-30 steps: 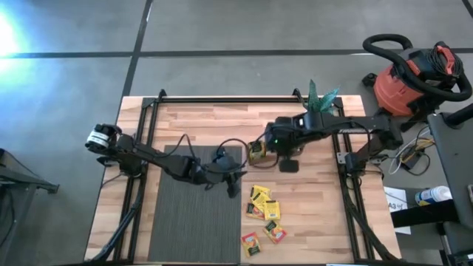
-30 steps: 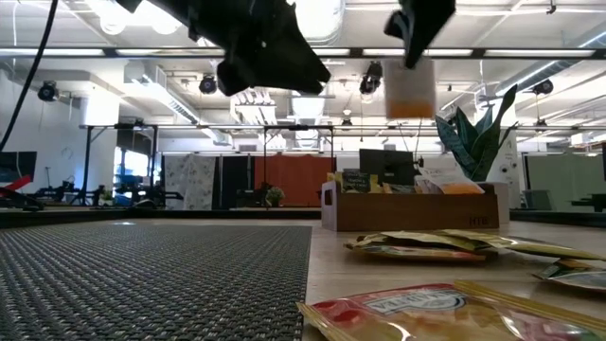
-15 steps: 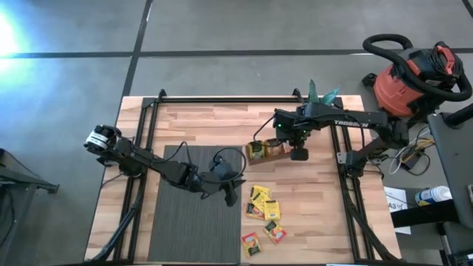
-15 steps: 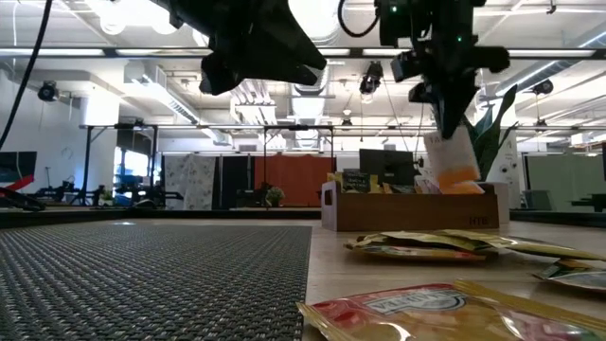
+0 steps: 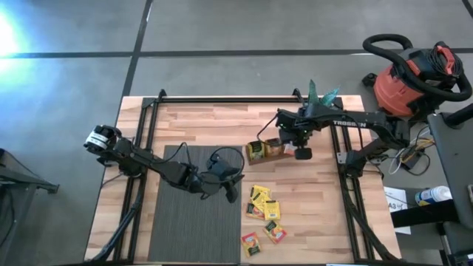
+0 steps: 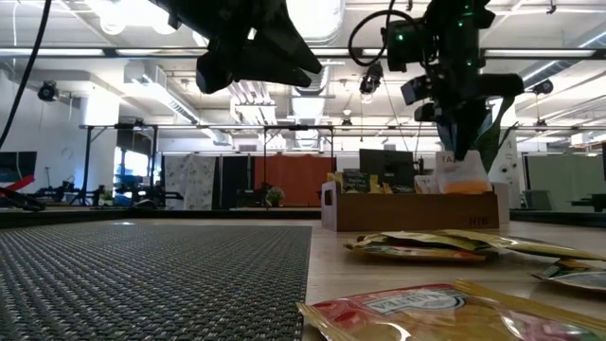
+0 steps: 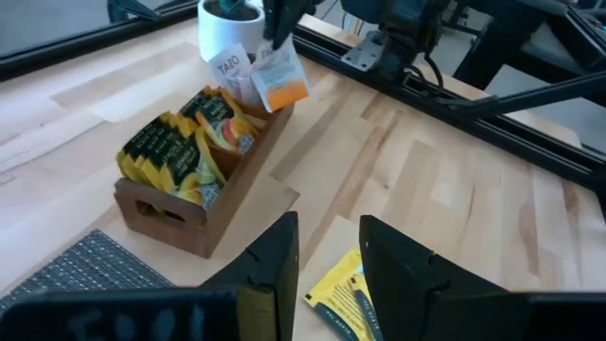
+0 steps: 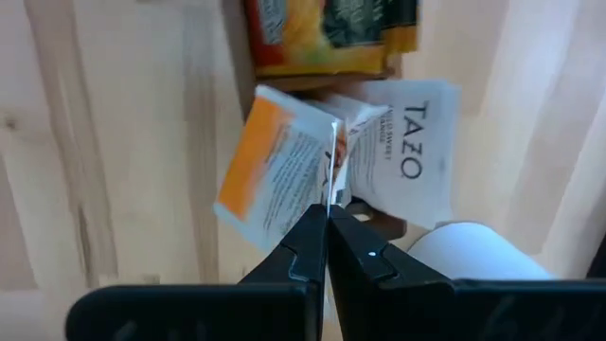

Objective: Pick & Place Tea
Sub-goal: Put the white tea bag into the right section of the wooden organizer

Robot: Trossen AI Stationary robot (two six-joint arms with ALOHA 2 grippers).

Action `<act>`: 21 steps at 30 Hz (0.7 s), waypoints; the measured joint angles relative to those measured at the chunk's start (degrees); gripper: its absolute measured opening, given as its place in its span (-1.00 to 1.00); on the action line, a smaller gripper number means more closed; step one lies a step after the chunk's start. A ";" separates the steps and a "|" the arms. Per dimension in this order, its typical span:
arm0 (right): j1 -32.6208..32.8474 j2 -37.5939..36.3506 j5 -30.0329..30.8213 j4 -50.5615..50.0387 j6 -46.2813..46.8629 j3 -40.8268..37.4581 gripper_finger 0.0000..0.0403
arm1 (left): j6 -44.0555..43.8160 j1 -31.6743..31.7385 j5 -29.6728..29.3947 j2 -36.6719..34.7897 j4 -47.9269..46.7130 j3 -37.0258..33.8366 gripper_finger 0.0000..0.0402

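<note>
The right pincer (image 5: 284,140) hangs over the far end of the brown wooden tray (image 5: 275,154), which stands near the middle of the wooden desk (image 5: 192,125). Its jaws are clenched on the top edge of a white-and-orange tea sachet (image 8: 279,185), which dangles just above the tray's end compartment, next to a white sachet printed TAZO (image 8: 402,166). In the low view the held sachet (image 6: 461,175) shows partly below the tray's rim, so its lower edge sits inside or right at the opening; whether it touches the others there cannot be told.

The tray's other compartments hold upright yellow sachets with dark marks (image 7: 170,156) and orange ones (image 7: 225,121).

The left pincer (image 5: 230,185) hovers at the right edge of the dark woven mat (image 5: 188,222), its fingers (image 7: 275,260) apart and holding nothing. Near it, on the bare desk to the right of the mat, several loose yellow sachets (image 5: 264,209) lie flat in a loose cluster, with two more (image 5: 251,244) nearer the desk's front edge.

A small potted plant in a white pot (image 7: 227,24) stands just beyond the tray.
</note>
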 joint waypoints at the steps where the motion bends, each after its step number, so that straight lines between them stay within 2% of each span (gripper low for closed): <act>1: 0.00 0.00 0.02 -0.17 -0.85 -0.22 -0.96 | -0.01 0.02 -0.02 0.00 -0.01 0.01 -0.46; 5: 0.05 -0.29 0.55 -0.15 -2.92 -0.45 -0.96 | 0.01 0.15 -0.02 0.00 -0.38 -0.01 -0.46; 10: 0.04 -1.21 5.93 0.44 -6.78 1.15 -0.96 | 0.01 0.24 -0.02 0.00 -0.38 -0.01 -0.46; 15: 0.07 -1.46 5.43 0.62 -8.60 1.33 -0.96 | 0.02 0.37 -1.33 0.00 -0.38 -0.01 -0.46; 21: 0.71 -0.66 3.85 0.52 -9.42 -1.99 -0.96 | 0.01 0.37 -2.35 0.00 -0.41 -0.01 -0.46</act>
